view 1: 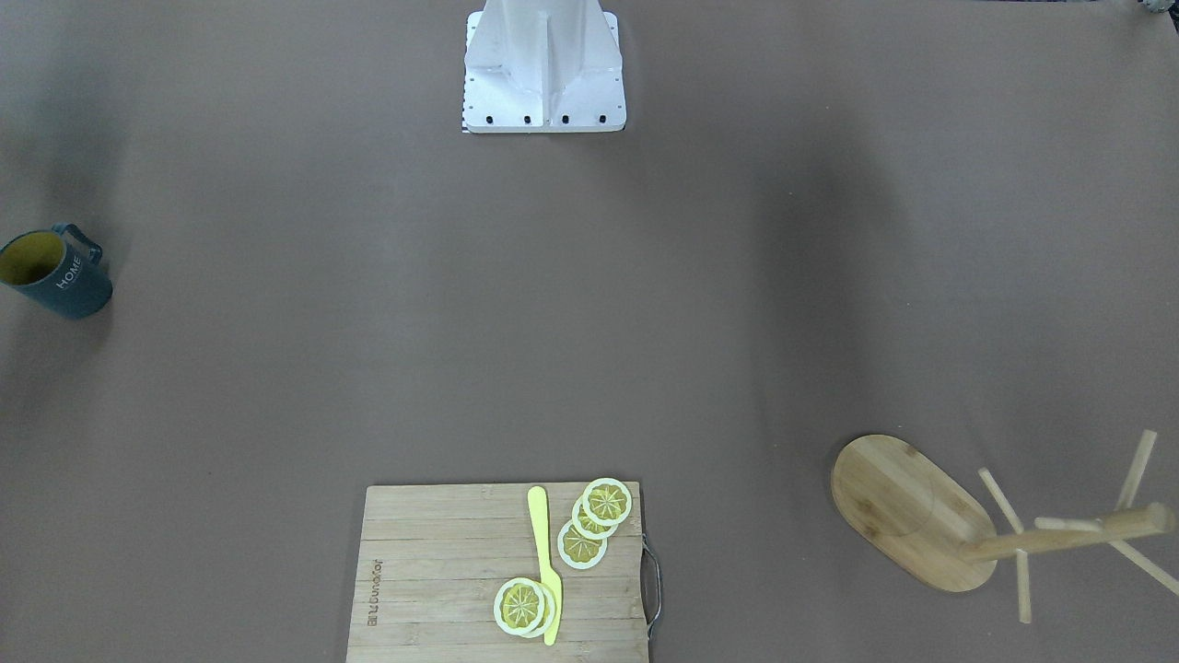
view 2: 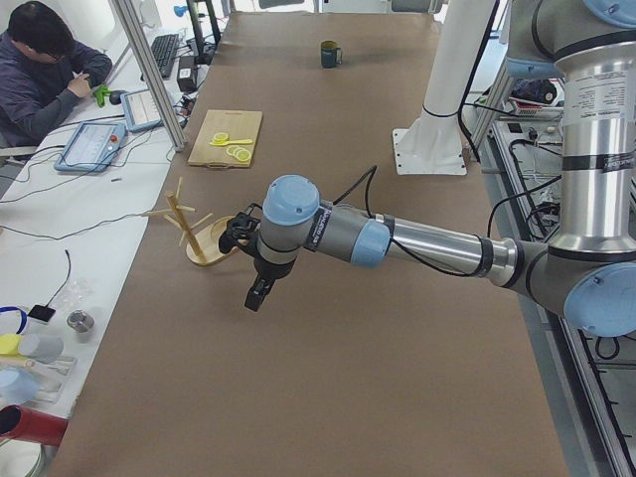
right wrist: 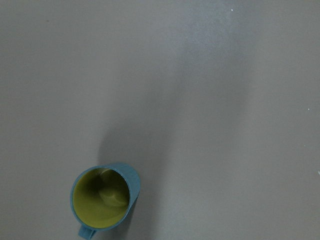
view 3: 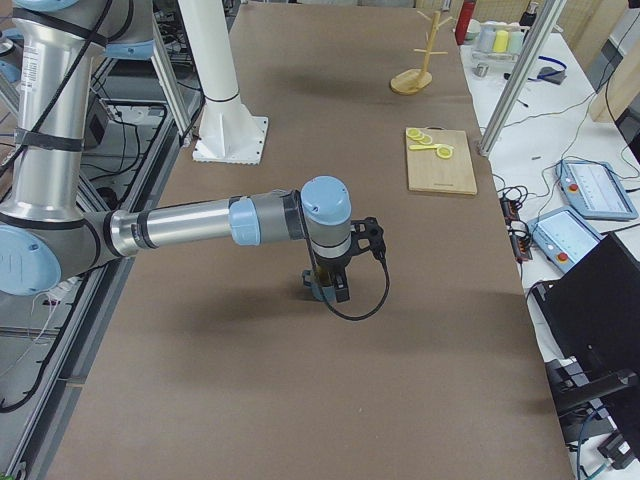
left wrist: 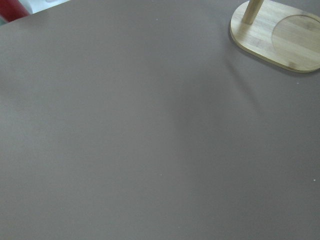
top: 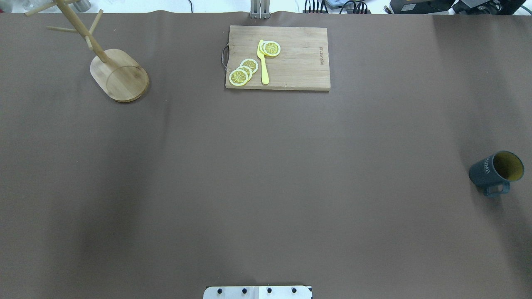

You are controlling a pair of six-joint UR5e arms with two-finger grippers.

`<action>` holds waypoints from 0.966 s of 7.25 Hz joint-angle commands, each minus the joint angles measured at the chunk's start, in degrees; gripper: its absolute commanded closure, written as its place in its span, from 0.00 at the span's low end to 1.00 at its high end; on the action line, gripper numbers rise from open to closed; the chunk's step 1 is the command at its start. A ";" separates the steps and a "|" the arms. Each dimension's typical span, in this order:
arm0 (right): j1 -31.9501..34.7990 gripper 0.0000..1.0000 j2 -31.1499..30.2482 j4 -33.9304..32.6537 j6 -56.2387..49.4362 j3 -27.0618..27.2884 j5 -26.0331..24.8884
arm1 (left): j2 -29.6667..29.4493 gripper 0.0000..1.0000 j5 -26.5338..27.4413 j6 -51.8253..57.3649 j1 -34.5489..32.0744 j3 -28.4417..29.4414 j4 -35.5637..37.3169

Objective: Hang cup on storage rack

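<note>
The cup (top: 496, 171) stands upright on the brown table at the far right of the overhead view, handle toward the robot. It also shows in the front view (view 1: 55, 273) and, from above, in the right wrist view (right wrist: 102, 202). The storage rack (top: 120, 74) stands at the far left corner, its base also in the left wrist view (left wrist: 280, 32). My left gripper (view 2: 256, 296) hangs above the table near the rack (view 2: 204, 238). My right gripper (view 3: 328, 285) hangs above the cup. Both show only in side views, so I cannot tell whether they are open or shut.
A bamboo cutting board (top: 291, 58) with lemon slices (top: 244, 71) and a yellow knife (top: 262, 62) lies at the far middle edge. The robot's white base (top: 257, 292) is at the near edge. A person (view 2: 40, 70) sits beyond the table's far side.
</note>
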 commanded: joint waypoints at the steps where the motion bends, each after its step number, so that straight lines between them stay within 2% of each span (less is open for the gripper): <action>1: -0.96 0.00 0.94 4.95 0.81 -1.70 -0.74 | -0.23 0.01 -0.03 -0.18 0.00 0.43 -1.98; 2: -3.66 0.00 1.20 8.31 2.13 -4.15 -1.00 | 0.73 0.01 0.06 -0.27 0.09 0.69 -5.29; 3: -8.04 0.00 1.73 10.86 7.97 -5.04 -2.57 | 1.00 0.01 0.06 -0.18 0.09 1.30 -6.11; 4: -11.57 0.00 1.47 15.85 15.25 -5.49 -6.24 | 1.09 0.01 0.06 -0.18 0.09 1.39 -6.21; 5: -14.04 0.00 0.77 21.55 20.46 -7.58 -6.71 | 1.09 0.01 0.06 -0.27 0.09 1.57 -6.21; 7: -16.95 0.00 -0.20 35.60 25.39 -16.17 -8.74 | 1.26 0.01 -0.29 -0.27 0.09 1.57 -6.21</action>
